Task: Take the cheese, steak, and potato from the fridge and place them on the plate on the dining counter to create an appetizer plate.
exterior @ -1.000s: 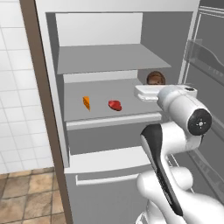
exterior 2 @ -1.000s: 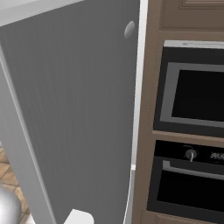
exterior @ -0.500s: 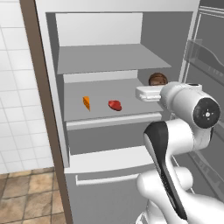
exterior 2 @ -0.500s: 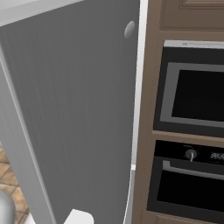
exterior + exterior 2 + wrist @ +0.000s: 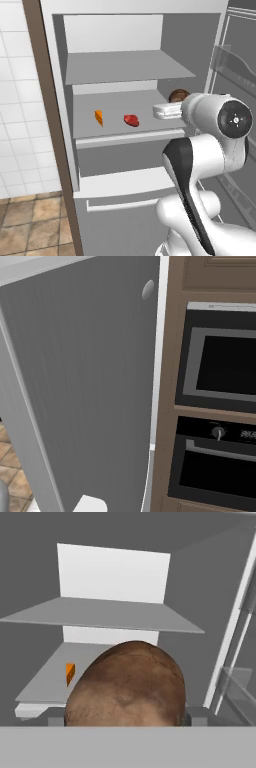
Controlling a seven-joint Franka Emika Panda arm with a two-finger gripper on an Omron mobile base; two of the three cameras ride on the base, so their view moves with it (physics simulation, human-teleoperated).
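The fridge [image 5: 60, 125] stands open. My gripper [image 5: 169, 109] reaches in at the right end of the middle shelf and is shut on the potato [image 5: 178, 94], a brown mottled ball. In the hand view the potato [image 5: 127, 684] fills the space between the two grey fingertips [image 5: 54, 717]. The orange cheese [image 5: 99, 117] wedge sits at the left of the same shelf, and the cheese [image 5: 70, 673] also peeks out left of the potato. The red steak [image 5: 131, 120] lies to the right of the cheese. The plate and the dining counter are out of view.
The fridge door [image 5: 85, 381] swings open to the right, with clear shelf bins [image 5: 235, 60] close to my wrist. An upper shelf [image 5: 125, 67] hangs above the hand, and a drawer front [image 5: 125, 200] lies below. A built-in oven [image 5: 220, 366] sits in brown cabinets.
The wrist has swung a little to the right and the hand has sunk slightly, with the potato staying between the fingers. Cheese and steak have not moved.
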